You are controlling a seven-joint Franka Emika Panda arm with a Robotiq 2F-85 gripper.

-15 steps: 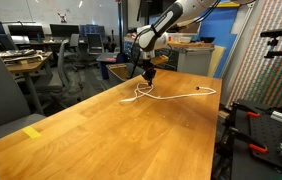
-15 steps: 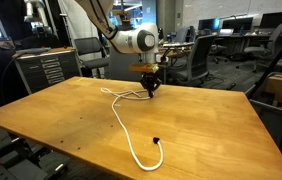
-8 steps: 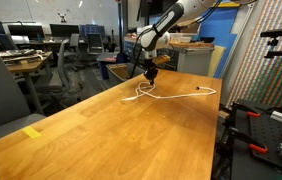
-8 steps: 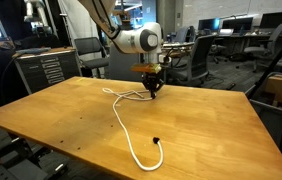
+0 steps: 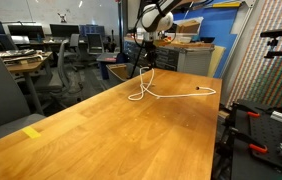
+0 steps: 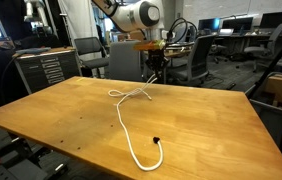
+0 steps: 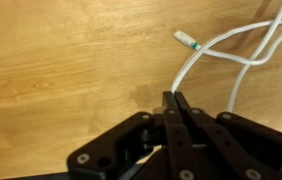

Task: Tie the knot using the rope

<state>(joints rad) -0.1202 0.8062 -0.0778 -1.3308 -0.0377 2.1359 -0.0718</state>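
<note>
Now that the hand [image 6: 153, 67] has risen above the far side of the counter [image 6: 71, 112], fingers clamped together on the rope [image 6: 131, 94], one strand lifts while the rest trails toward the near edge, and the knot looks still unformed.

Looped white rope [image 6: 118, 115], middle part aloft

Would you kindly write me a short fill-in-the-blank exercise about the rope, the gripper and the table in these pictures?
1. The gripper has its jaws ____ on the rope.
2. It holds that part of the rope ____ the table, not on it.
3. The rope's free end near the table's edge has a small ____ tip.
4. A small ____ tag lies on the table near a corner.
Missing words: shut; above; dark; yellow.
</note>
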